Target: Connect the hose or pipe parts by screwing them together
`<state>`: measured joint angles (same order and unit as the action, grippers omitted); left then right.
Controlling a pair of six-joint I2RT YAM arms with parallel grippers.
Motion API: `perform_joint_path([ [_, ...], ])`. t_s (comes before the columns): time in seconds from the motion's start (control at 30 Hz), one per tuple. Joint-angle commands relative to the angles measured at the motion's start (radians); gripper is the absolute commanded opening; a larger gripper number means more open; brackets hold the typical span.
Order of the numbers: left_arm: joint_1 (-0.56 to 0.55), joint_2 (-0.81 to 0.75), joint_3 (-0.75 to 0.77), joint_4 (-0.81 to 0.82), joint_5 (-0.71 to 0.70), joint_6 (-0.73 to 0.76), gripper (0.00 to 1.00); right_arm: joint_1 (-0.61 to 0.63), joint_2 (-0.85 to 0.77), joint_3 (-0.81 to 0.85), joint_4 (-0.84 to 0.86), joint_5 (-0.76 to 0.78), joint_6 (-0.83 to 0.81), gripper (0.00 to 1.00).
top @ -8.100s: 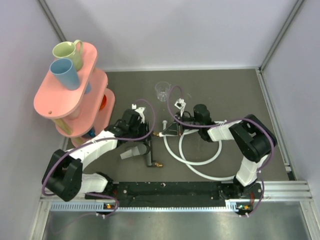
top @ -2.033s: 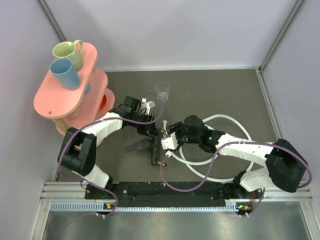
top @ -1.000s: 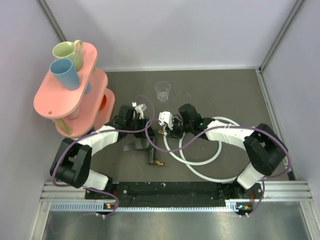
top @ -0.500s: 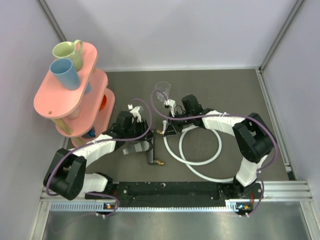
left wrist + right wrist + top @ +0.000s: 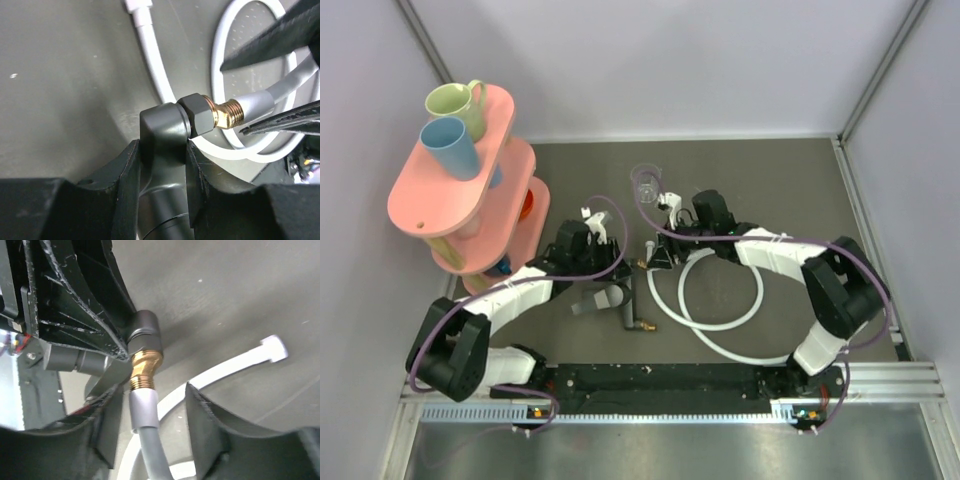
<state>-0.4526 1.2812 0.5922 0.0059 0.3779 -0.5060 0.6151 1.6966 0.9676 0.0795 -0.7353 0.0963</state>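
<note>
Left tool (image 5: 162,150): closed to a part-open width and clamped on the dark body of the fitting (image 5: 160,122), one finger (image 5: 122,170) on each side and both in contact. The fitting is held just above the table (image 5: 770,190), near its middle, with its black nut (image 5: 197,115) and brass thread (image 5: 227,111) pointing toward the right arm. Right tool (image 5: 152,392): jaws parted, holding nothing. Its fingers (image 5: 210,425) stand on either side of the grey sleeve (image 5: 142,405) at the hose end. There is clear daylight on one side; the gap on the other side is narrow, and contact there cannot be ruled out from this angle. The left wrist view shows the same two fingers above and below the sleeve, both apart from it. Hose (image 5: 150,60): the sleeved end meets the brass thread in line, with several turns of thread exposed. How far the joint is screwed home cannot be told. The rest of the hose lies in loops on the table under and beside the right arm, and its free end (image 5: 272,347) lies flat on the surface, a short way from the joint. A cup (image 5: 645,184) stands upright behind the two tools, touching neither. A pink rack (image 5: 440,195) stands at the far left.
</note>
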Motion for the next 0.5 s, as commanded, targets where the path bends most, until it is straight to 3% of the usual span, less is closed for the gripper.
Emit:
perform_joint_path([
  [0.0, 0.018, -0.002, 0.116, 0.077, 0.190, -0.029, 0.00, 0.003, -0.116, -0.012, 0.019, 0.117, -0.150, 0.65],
  [0.03, 0.025, 0.001, 0.124, 0.048, 0.196, -0.017, 0.00, 0.003, -0.135, -0.009, 0.002, 0.116, -0.176, 0.99],
  [0.33, 0.043, 0.050, 0.196, -0.056, 0.256, 0.020, 0.00, 0.002, -0.261, 0.016, -0.035, 0.177, -0.368, 0.99],
  [0.47, 0.048, 0.079, 0.208, -0.061, 0.268, 0.023, 0.00, 0.006, -0.368, -0.087, 0.202, 0.263, -0.353, 0.99],
])
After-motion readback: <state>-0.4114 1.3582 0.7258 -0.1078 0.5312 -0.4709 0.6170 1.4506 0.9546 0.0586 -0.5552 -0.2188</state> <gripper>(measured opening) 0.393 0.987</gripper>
